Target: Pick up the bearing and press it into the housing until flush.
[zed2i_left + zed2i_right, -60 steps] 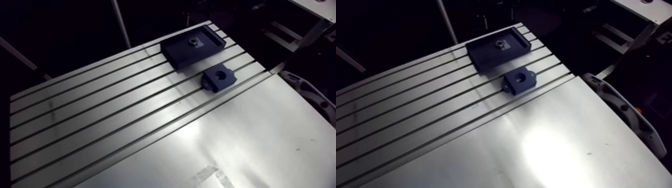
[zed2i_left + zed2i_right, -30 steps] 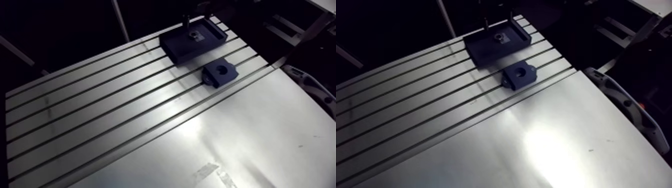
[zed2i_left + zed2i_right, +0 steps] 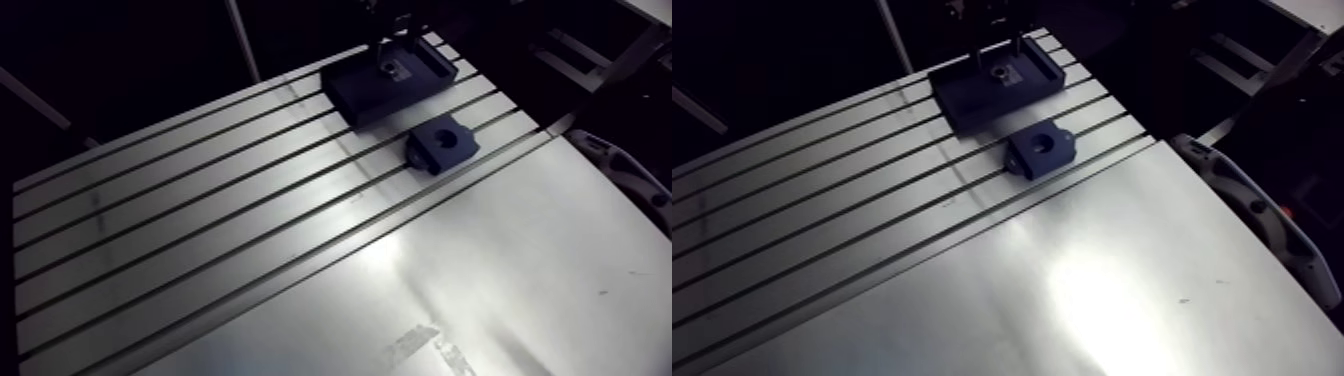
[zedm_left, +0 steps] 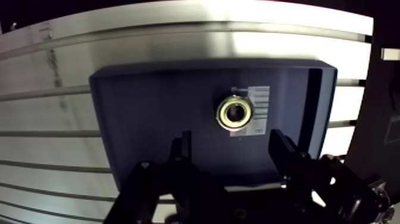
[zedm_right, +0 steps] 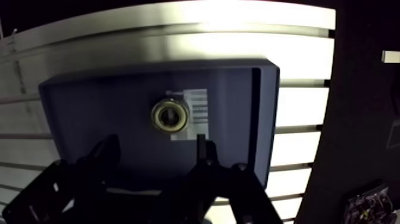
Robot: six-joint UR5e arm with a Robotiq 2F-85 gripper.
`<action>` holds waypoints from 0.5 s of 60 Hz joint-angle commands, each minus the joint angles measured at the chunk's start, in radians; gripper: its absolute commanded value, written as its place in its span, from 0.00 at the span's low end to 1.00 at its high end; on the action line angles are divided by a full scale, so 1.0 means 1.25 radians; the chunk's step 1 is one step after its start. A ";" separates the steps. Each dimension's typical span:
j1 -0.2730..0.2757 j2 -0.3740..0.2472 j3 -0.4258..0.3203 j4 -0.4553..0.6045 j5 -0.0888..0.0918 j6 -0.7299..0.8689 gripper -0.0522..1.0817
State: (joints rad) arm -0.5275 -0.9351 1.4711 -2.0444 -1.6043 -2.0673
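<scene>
- Bearing [image 4: 236,113] in the wrist view: one metal ring lying flat, bore upward, just ahead of my gripper [image 4: 231,142] and close to the centre line of the gap between the fingers [image 4: 284,156].
- My jaws stand wide apart and hold nothing. The ring is narrower than the gap, and being round it has no long axis to square up to.
- By my judgement, the coming move is a short reach forward and straight down, so that one finger lands on each side of the ring.
- The bearing rests partly on a pale printed label [image 4: 259,107], on the floor of one dark blue tray [image 4: 149,119] with a raised rim.
- One housing [image 3: 440,146], a dark blue block with a round bore on its upper face, shows only in the arm view. It sits near the tray but apart from it, on the side towards that camera.
- Both tray and housing stand on the slotted aluminium table [image 3: 200,230].
- Count: one bearing, one label, one tray, one housing, one gripper.
</scene>
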 commanded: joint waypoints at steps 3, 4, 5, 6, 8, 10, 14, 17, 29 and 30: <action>0.001 0.001 0.002 -0.023 0.000 0.011 0.30; 0.001 0.001 0.002 -0.023 0.000 0.011 0.30; 0.001 0.002 0.003 -0.026 0.000 0.011 0.30; 0.001 0.002 0.003 -0.026 0.000 0.011 0.30; 0.002 0.002 0.002 -0.028 0.000 0.011 0.30; 0.002 0.002 0.002 -0.028 0.000 0.011 0.30; 0.002 0.002 0.002 -0.031 0.000 0.012 0.30; 0.002 0.003 0.001 -0.032 -0.001 0.011 0.30; 0.002 0.011 -0.001 -0.032 -0.001 0.011 0.30; 0.001 0.012 -0.001 -0.032 -0.001 0.011 0.30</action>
State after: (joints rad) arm -0.5250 -0.9281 1.4715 -2.0812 -1.6048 -2.0533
